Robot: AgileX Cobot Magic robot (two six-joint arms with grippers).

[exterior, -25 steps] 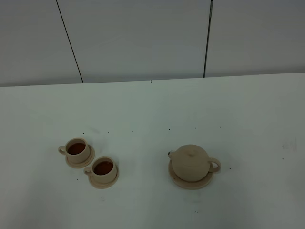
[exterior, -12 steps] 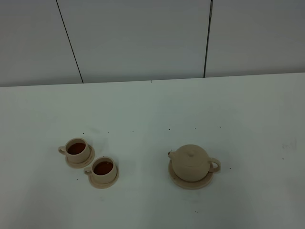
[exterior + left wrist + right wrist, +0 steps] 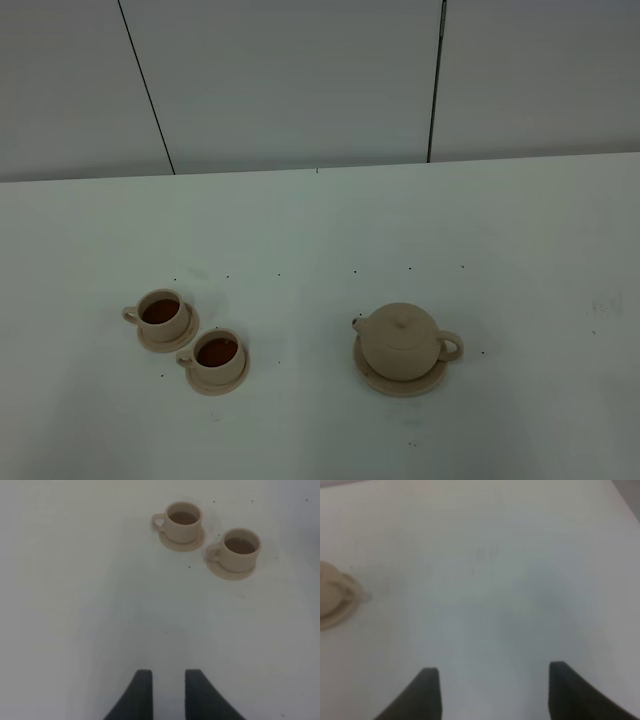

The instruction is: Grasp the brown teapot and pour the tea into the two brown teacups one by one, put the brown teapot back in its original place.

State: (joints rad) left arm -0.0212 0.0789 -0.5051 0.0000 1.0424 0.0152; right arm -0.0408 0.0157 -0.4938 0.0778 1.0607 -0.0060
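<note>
Nothing has changed: both teacups [image 3: 190,335] stay full, teapot [image 3: 401,341] sits on its saucer [image 3: 400,384]; right gripper [image 3: 490,690] apart, left gripper [image 3: 167,690] narrowly apart, both empty.

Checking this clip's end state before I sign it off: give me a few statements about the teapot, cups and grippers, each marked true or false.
1. Both cups hold dark tea. True.
2. The teapot lies tipped over on the table. False: it stands upright on its saucer.
3. The right gripper is shut on the teapot's handle. False: its jaws stand wide apart over bare table, holding nothing.
4. Each cup sits on its own small saucer. True.
5. The left gripper holds a cup. False: it holds nothing, and both cups stand well away from it.
</note>
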